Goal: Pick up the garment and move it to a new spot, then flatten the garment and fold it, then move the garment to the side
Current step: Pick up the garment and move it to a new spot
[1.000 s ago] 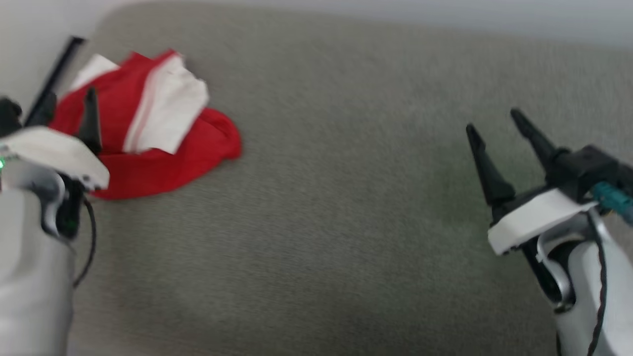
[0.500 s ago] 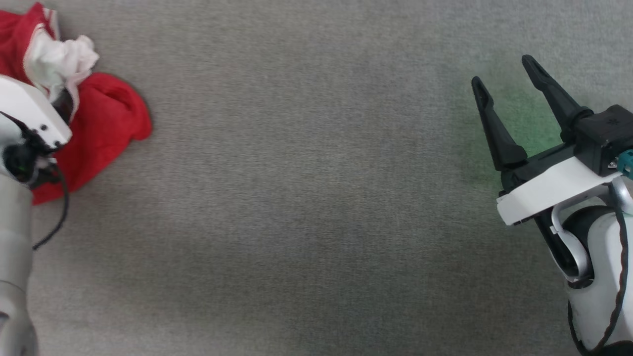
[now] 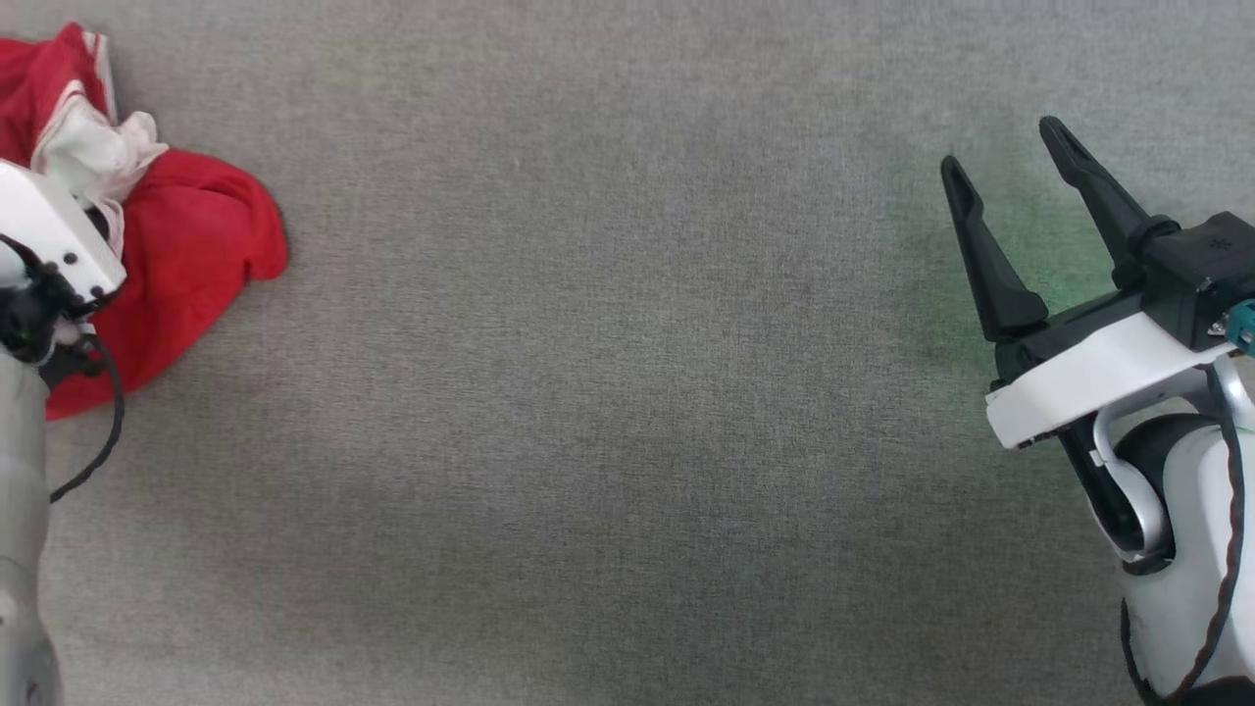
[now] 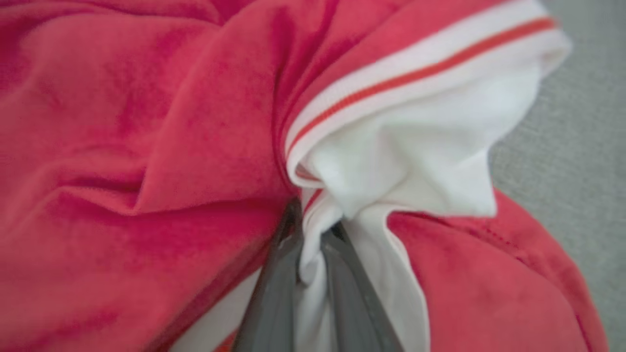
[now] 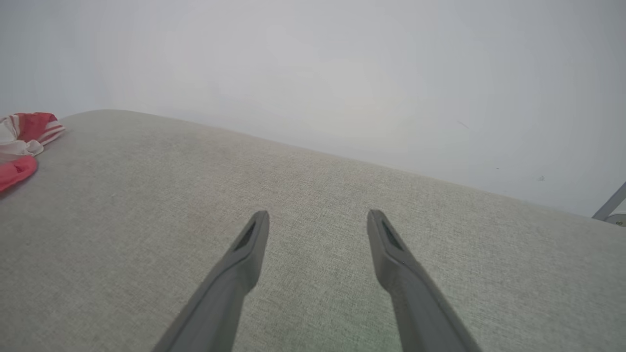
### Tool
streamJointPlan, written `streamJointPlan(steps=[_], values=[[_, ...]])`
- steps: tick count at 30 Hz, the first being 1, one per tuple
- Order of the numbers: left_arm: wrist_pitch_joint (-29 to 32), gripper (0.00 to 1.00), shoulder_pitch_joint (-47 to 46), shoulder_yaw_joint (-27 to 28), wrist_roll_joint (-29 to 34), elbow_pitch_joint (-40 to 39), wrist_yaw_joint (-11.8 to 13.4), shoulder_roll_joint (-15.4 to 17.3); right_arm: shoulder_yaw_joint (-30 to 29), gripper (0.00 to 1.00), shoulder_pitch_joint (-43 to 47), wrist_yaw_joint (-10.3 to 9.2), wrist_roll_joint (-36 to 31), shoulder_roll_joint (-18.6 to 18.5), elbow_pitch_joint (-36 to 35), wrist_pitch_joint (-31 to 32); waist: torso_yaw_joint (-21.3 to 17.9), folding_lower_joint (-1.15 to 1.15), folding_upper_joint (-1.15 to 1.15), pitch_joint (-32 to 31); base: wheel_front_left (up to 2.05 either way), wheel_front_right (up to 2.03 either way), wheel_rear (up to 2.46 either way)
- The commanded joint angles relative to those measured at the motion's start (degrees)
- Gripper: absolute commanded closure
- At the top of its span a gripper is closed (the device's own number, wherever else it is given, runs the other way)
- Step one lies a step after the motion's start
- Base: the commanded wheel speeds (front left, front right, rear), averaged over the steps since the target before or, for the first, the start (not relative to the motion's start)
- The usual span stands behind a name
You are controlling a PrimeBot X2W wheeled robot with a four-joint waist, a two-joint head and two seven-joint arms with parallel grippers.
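- Garment (image 3: 196,245) crumpled at the head view's upper left, on grey fabric surface (image 3: 627,392); partly cut off by the frame edge, partly hidden behind left wrist housing (image 3: 49,230).
- Left gripper (image 4: 313,227): fingers pinched together on a white fold of the garment, tips buried in cloth.
- Right gripper (image 3: 1005,152): fingers spread, nothing between them, well apart from the garment; contact with the surface hard to judge.

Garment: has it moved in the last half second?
Yes, slightly: in the head view the garment has drawn left, away from the near-still right gripper, pinched by the left gripper.
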Motion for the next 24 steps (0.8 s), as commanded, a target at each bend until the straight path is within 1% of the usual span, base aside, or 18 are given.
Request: streamJointPlan(steps=[1,5,11,17,19,23,24], values=[[0.42,1.0,3.63,-0.7,0.52,2.4,-0.2,-1.02,-0.36,0.0,0.58,-0.02,0.1,0.19,0.46,-0.64,0.86,0.0,0.0,-1.45,0.0,0.0,0.0],[-3.48,1.0,0.95,-1.99,1.84,0.26,-1.42,1.8,-1.17,0.0,1.58,-0.02,0.59,1.01,1.62,-1.48,2.23,0.0,0.0,-4.56,0.0,0.0,0.0],[-7.38,1.0,-1.91,-5.02,3.69,-2.38,-2.17,4.02,-2.58,0.0,3.63,-0.02,0.83,2.14,3.3,-2.84,4.27,0.0,0.0,-9.75,0.0,0.0,0.0],[-11.62,1.0,-3.62,-8.22,4.61,-7.45,-2.37,6.01,-3.8,0.0,5.59,-0.02,0.95,3.6,4.33,-4.07,6.15,0.0,0.0,-14.41,0.0,0.0,0.0],[-11.66,1.0,-3.83,-9.57,4.08,-9.87,-2.39,6.31,-4.41,0.0,6.33,-0.02,0.94,4.04,4.62,-4.42,6.72,0.0,0.0,-15.91,0.0,0.0,0.0],[-12.14,1.0,-3.36,-11.76,3.95,-15.44,-2.41,8.46,-5.23,0.0,7.24,-0.02,0.7,5.09,5.0,-5.09,7.35,0.0,0.0,-18.35,0.0,0.0,0.0],[-11.89,1.0,-3.0,-12.12,3.6,-17.05,-2.42,8.56,-5.5,0.0,7.48,-0.02,0.57,5.3,5.08,-5.16,7.48,0.0,0.0,-18.94,0.0,0.0,0.0]])
